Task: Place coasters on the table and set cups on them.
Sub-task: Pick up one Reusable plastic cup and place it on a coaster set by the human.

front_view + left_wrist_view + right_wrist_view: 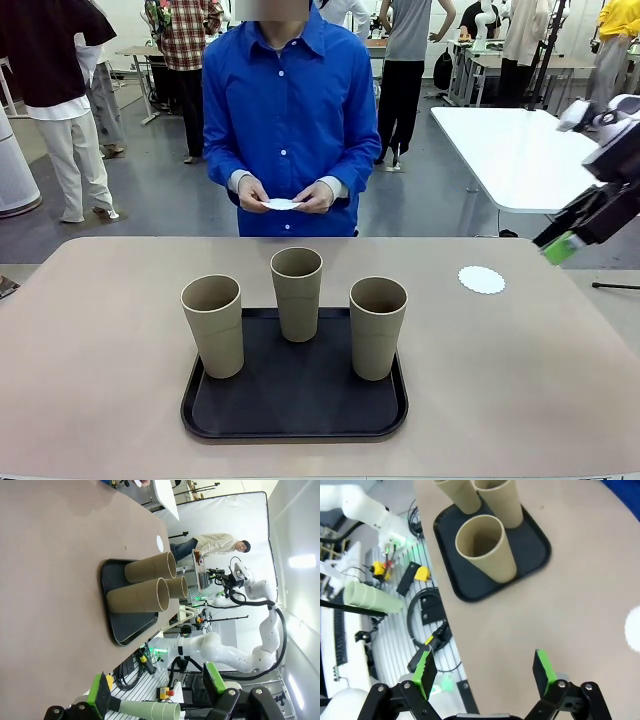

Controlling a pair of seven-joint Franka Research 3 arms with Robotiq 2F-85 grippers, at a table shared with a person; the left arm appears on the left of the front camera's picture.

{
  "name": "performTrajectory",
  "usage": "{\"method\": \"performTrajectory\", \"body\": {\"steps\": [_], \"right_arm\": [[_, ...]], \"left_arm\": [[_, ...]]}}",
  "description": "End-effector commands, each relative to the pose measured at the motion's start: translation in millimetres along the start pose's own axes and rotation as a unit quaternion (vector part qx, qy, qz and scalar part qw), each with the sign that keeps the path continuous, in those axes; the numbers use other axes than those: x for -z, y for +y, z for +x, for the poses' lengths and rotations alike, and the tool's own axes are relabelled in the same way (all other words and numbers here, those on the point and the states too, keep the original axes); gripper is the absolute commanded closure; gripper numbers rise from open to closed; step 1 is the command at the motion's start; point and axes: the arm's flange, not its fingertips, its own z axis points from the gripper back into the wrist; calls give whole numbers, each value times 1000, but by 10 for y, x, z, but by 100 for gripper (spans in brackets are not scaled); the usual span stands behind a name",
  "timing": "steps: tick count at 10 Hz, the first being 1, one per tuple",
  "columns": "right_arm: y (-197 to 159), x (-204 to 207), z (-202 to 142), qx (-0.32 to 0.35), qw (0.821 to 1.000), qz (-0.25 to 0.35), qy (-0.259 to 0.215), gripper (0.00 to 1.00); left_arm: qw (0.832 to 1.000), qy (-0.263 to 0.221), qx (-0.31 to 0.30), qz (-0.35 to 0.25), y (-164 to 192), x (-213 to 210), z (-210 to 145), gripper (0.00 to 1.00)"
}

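Nearby, one coaster (482,279) on table (100,330), left of raised right end effector (558,246), jaws apart

cups (213,325): matt, smooth, plastic-looking
tray (290,400): black plastic, slight sheen
counter (90,340): matt, smooth laminate look
coaster (482,280): thin white paper, lacy

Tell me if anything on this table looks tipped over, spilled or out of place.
Nothing stands out. The three cups stand upright on the black tray, none tipped or spilled. One coaster lies flat on the table toward the robot's right, and the person holds another coaster.
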Motion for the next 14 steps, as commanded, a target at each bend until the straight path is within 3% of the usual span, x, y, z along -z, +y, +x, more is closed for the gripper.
{"method": "performTrajectory", "body": {"steps": [1, 4, 5, 6, 10, 11, 12, 14], "right_arm": [[19, 227, 4, -37, 999, -3, -16, 0], [-14, 404, 52, -78, 996, -28, -34, 0], [-34, 433, 47, -69, 997, -28, -38, 0], [33, 306, 77, -56, 998, -19, -9, 0], [20, 332, 73, -60, 998, -24, -15, 0], [0, 402, -70, -168, 983, -27, -65, 0], [-160, 484, -224, -230, 967, -6, -109, 0], [-407, 623, -447, -285, 943, 33, -170, 0]], "left_arm": [[1000, 0, 1, -2, -10, -13, -8, 0], [1000, 0, 1, -2, -10, -13, -8, 0], [1000, 0, 1, -2, -10, -13, -8, 0], [1000, 0, 1, -2, -10, -13, -8, 0], [1000, 0, 1, -2, -10, -13, -8, 0], [1000, 0, 1, -2, -10, -13, -8, 0], [1000, 0, 1, -2, -10, -13, -8, 0], [1000, 0, 1, -2, -10, -13, -8, 0]]}}
